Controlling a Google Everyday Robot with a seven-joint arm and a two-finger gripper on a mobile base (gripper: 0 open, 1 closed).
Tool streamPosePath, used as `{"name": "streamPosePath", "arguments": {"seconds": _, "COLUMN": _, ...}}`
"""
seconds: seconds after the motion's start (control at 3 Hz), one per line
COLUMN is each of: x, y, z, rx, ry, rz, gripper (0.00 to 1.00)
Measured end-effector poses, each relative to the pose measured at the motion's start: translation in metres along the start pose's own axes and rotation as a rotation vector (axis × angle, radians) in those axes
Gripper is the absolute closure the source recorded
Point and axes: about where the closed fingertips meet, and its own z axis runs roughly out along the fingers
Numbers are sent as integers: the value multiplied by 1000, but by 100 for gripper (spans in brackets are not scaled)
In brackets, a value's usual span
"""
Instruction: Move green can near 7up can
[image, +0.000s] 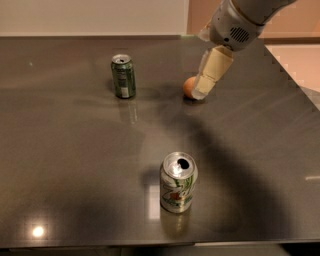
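The green can (123, 76) stands upright at the back left of the dark table (75, 165), with dark green sides and a silver top. The 7up can (178, 182) stands near the front edge, well apart from it. Its tab hole is open, and its contents are hidden. Bare tabletop lies between them. The gripper (201, 92) hangs just beside an orange (188, 86), right of the green can; whether it is open cannot be told.

Your dark glossy worktop (75, 165) shows a light glint (37, 231) front left; a pale wall (90, 17) stands behind; the hand (201, 92) hovers right of centre.
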Motion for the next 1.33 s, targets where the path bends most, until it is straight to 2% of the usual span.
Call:
{"name": "streamPosePath", "arguments": {"seconds": 0.33, "x": -27, "y": -18, "z": 28, "rx": -6, "ry": -41, "rz": 10, "gripper": 0}}
{"name": "streamPosePath", "arguments": {"seconds": 0.67, "x": -47, "y": -37, "z": 57, "rx": 4, "ry": -60, "rz": 48, "gripper": 0}}
{"name": "streamPosePath", "arguments": {"seconds": 1.33, "x": -67, "y": -70, "z": 111, "rx": 15, "ry": -44, "rz": 136, "gripper": 0}}
